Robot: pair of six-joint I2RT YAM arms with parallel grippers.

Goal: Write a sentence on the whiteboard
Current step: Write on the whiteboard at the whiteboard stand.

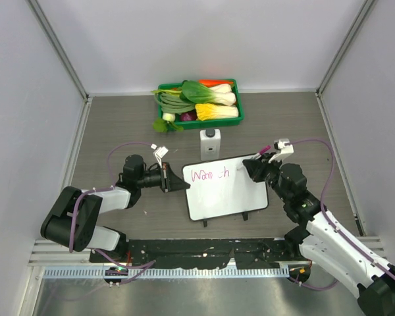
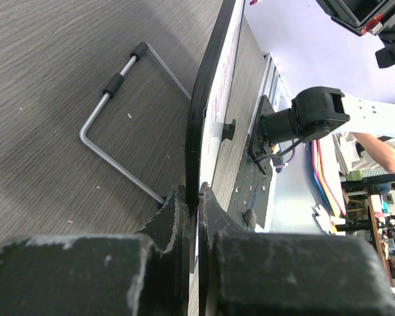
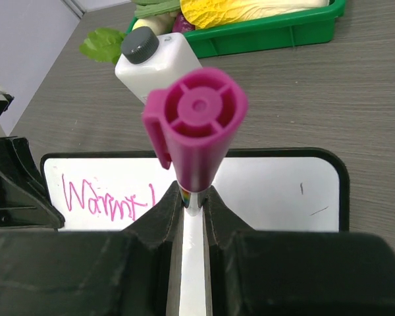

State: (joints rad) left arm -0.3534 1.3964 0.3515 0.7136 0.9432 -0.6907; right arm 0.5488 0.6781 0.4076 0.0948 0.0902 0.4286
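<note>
1. Table [image 1: 118, 131]: grey wood-grain top, bearing everything below.
2. Whiteboard [image 1: 227, 197]: white, dark-rimmed, rounded corners; mid-table between the two arms, slightly skewed, two small black feet on its near long edge. Seen edge-on in the left wrist view [image 2: 207, 99].
3. Green tray [image 1: 239, 105]: at the far edge, filled with vegetables [image 1: 204, 99].
4. Left gripper [image 1: 176, 182]: pinched tight on the whiteboard's left rim [image 2: 197, 197].
5. Right gripper [image 1: 250, 168]: over the board's upper right corner, jaws clamped on the marker [image 3: 195, 201].
6. White bottle [image 1: 210, 143]: dark cap, upright, just beyond the board's far edge.
7. Wire stand [image 2: 118, 125]: bent metal rod at the back of the board.
8. Marker [image 3: 197, 125]: magenta, capped end toward the wrist camera.
9. Sentence [image 1: 209, 175]: one line of pink handwriting on the board's upper left, "Warm" legible, the rest unclear.
</note>
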